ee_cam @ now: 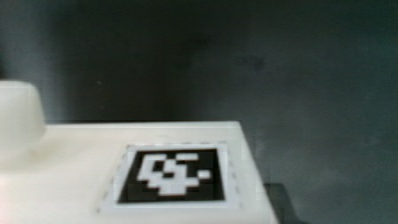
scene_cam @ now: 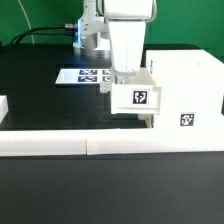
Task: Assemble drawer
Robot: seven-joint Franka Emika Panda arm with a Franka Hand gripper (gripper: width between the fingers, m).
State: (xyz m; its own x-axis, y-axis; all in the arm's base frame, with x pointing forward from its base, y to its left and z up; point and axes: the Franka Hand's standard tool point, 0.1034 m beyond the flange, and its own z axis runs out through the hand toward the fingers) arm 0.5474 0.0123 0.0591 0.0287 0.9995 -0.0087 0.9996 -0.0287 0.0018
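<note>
1. Nearest the exterior camera, a long low white wall [scene_cam: 100, 143] runs across the front of the black worktop [scene_cam: 40, 100].
2. At the exterior view's far left edge, a small white block [scene_cam: 3, 106] sits on the worktop, cut off by the frame.
3. Further back, left of centre, the marker board [scene_cam: 82, 75] lies flat, its tags partly hidden behind the arm.
4. At centre, the white robot arm [scene_cam: 125, 35] comes down over a small white tray [scene_cam: 133, 95] with a black-and-white tag on its front face.
5. The tray sits against the left side of the large boxy housing [scene_cam: 185, 85], raised above the worktop; whether it is already slotted in I cannot tell.
6. The housing stands on the exterior view's right, with its own tag low on the front.
7. The claw [scene_cam: 128, 72] sits at the tray's top, but its fingers are hidden, so I cannot tell if it is spread or pinching.
8. The wrist view shows a tagged white surface [ee_cam: 169, 170] close up, blurred.
</note>
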